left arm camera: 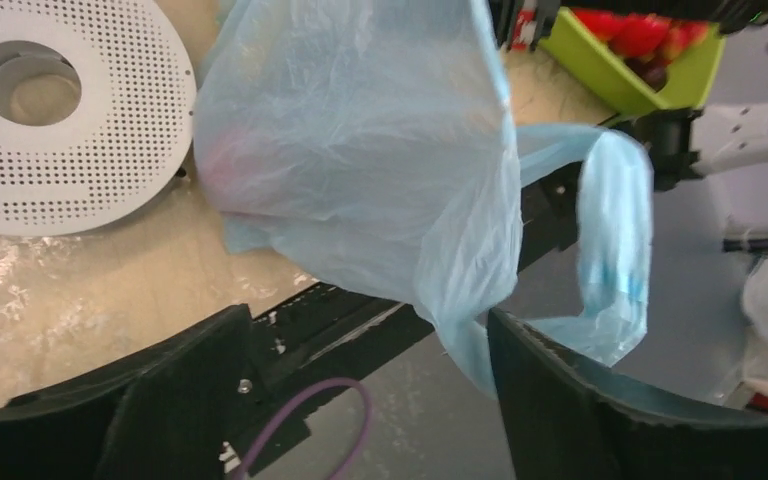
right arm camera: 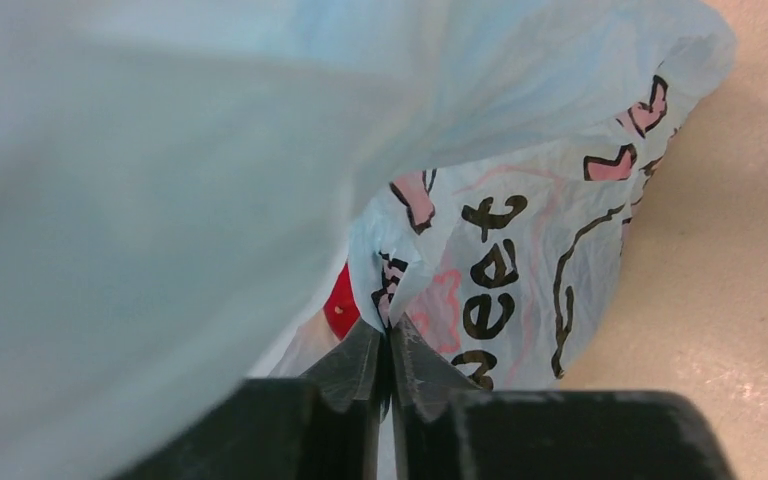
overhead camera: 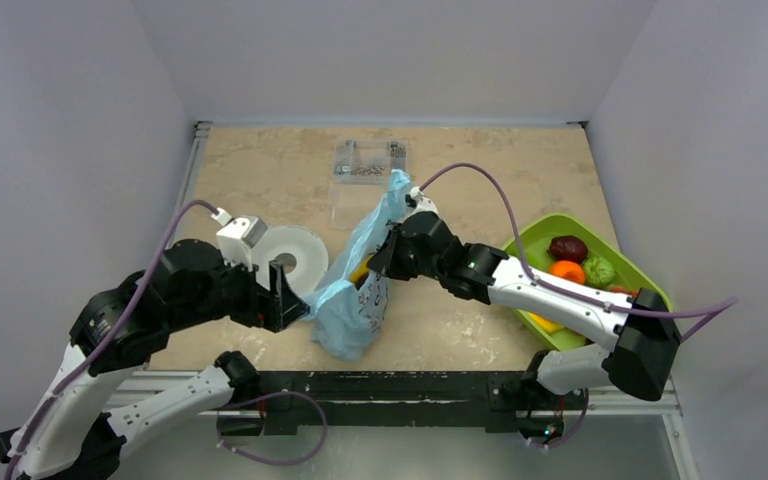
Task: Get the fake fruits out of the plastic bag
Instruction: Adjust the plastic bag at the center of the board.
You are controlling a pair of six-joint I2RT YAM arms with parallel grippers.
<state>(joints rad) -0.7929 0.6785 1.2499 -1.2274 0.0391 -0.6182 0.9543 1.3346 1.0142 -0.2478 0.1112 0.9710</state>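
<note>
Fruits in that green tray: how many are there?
5 show: a dark purple one at the back, an orange one and a green one in the middle, a red sliver and a yellow piece beside the right arm, which may hide more.

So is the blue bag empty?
Not empty. A red fruit shows inside the plastic bag, and a yellow-orange piece peeks from its mouth.

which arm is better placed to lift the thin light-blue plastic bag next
Right, probably: the right gripper is shut on a fold of the light-blue plastic bag, while the left gripper stands open, gripping nothing.
</note>
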